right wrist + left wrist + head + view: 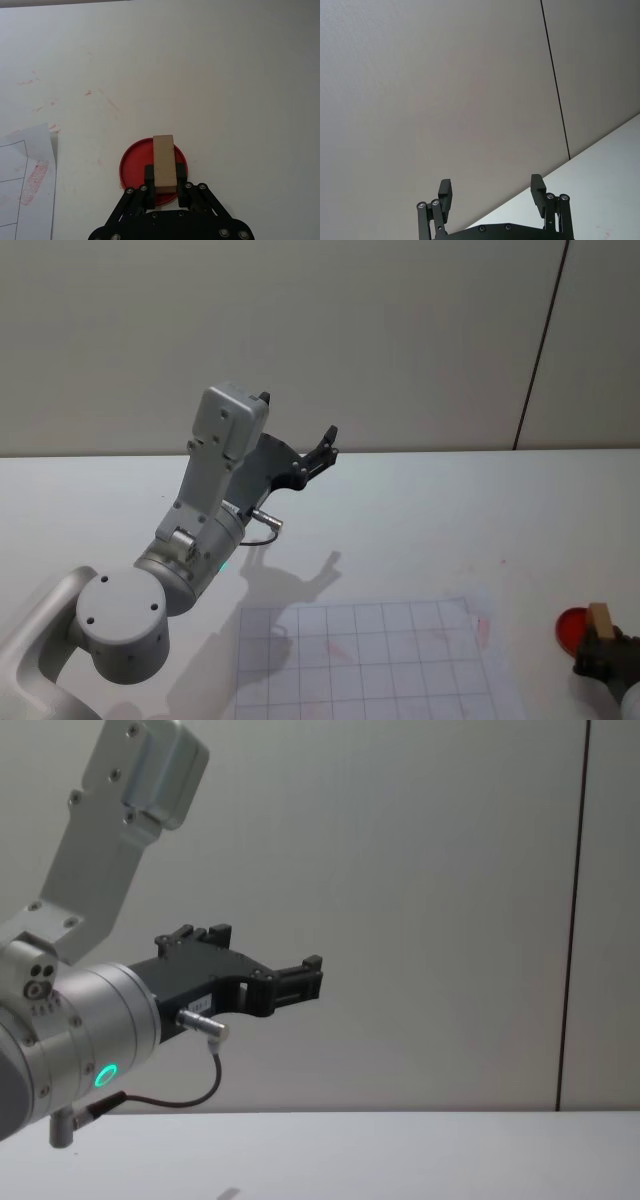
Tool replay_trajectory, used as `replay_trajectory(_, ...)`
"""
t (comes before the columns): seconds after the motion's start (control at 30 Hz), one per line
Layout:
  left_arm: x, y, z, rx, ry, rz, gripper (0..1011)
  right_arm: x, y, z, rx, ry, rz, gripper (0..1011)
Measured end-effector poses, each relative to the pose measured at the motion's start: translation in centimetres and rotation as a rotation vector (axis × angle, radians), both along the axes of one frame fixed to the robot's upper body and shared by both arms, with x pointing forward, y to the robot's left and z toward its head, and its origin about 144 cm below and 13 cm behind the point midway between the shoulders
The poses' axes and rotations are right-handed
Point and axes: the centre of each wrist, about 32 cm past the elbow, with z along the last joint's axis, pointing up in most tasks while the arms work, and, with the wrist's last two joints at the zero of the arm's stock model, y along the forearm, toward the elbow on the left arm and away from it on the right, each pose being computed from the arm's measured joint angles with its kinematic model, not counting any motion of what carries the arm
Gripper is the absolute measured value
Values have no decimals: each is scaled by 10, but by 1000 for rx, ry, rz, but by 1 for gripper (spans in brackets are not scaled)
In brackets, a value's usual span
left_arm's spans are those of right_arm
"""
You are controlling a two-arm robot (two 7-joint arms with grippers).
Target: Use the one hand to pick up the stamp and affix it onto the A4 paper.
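Right wrist view: right gripper point(164, 176) grips one stamp point(164, 162) over one red pad point(132, 164).

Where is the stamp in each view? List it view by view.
Head view: the stamp is at the lower right edge, over the red pad.
Left wrist view: not in it.
Right wrist view: low centre, between the jaws of the right gripper, over the red pad.
Chest view: not in it.
Shared landmark: the red pad.
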Motion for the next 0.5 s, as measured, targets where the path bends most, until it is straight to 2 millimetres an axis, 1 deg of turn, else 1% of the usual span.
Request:
replay_trajectory(0.3,0,0,0,0,0,0,1001,-1,1,0,0,-33,27,218)
replay_trajectory(0.5,0,0,0,0,0,0,1001,-1,4,10,-9,-98,55,218)
